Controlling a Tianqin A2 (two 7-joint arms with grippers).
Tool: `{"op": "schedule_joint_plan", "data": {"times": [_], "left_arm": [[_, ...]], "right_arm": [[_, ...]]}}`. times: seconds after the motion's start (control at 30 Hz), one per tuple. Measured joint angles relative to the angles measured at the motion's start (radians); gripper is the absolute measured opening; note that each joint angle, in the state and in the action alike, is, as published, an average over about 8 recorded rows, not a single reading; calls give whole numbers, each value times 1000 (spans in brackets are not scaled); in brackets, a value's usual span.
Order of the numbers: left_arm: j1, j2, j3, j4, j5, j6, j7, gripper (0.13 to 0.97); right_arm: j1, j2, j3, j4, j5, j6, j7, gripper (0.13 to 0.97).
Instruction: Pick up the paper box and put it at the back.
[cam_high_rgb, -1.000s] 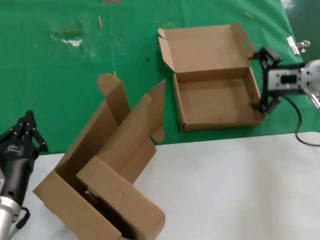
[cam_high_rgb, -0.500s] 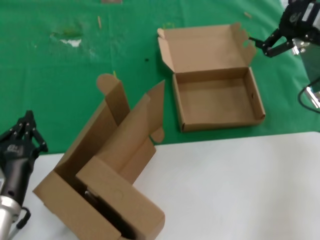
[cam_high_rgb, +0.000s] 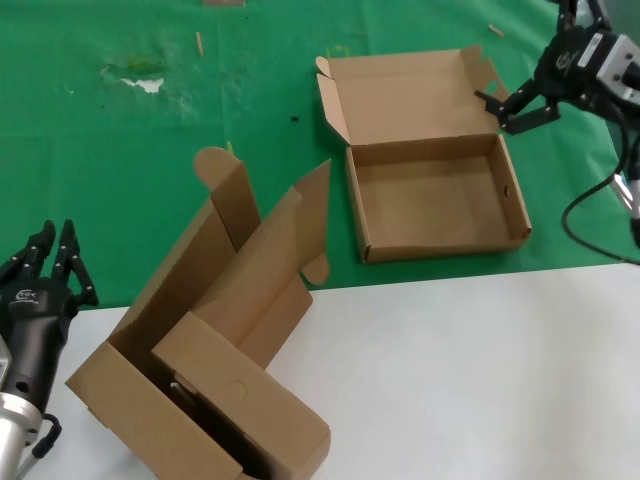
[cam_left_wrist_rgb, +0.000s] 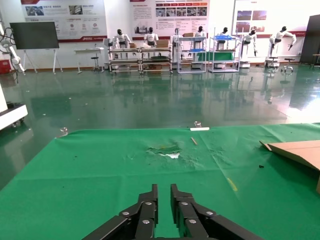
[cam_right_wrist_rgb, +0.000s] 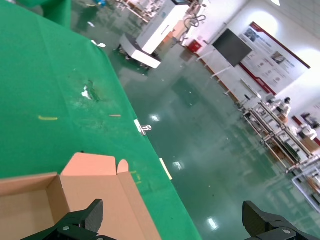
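Note:
The paper box (cam_high_rgb: 430, 195) lies open on the green cloth, its lid laid back flat and a small hole (cam_high_rgb: 507, 190) in its right wall. My right gripper (cam_high_rgb: 497, 112) is wide open and empty, just off the box's back right corner beside the lid's ear tabs. In the right wrist view the lid (cam_right_wrist_rgb: 95, 195) lies under that gripper (cam_right_wrist_rgb: 175, 220). My left gripper (cam_high_rgb: 54, 238) is parked at the near left, empty, with a narrow gap between its fingers; it also shows in the left wrist view (cam_left_wrist_rgb: 163, 192).
A bigger brown carton (cam_high_rgb: 215, 300) with tall rounded flaps lies near left, with a smaller brown box (cam_high_rgb: 245, 400) bearing a circle outline inside it. A white surface (cam_high_rgb: 470, 370) covers the near side. The green cloth (cam_high_rgb: 150, 130) stretches behind. A cardboard edge (cam_left_wrist_rgb: 300, 150) shows in the left wrist view.
My right gripper left the box's right wall, rose toward the back right, and is now high up beside the lid's ear tabs. My left fingers have parted slightly. The box has not moved.

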Motion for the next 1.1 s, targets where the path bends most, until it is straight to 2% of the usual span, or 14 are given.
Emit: {"op": "schedule_joint_plan", "data": {"times": [0.3,0.57,0.7,0.97,1.1], "left_arm": [[0,0,0,0,0,0,0,263],[0,0,0,0,0,0,1,424],[0,0,0,0,0,0,0,424],[0,0,0,0,0,0,0,641],[0,0,0,0,0,0,0,706]], "right_arm": [[-134,-35,24,111,18,109,77,966],[-250,-65,44,208,33,205,145,966],[-309,-80,55,257,41,254,179,966],[-427,-111,75,355,57,350,247,966],[-486,-126,86,405,64,399,281,966]]}}
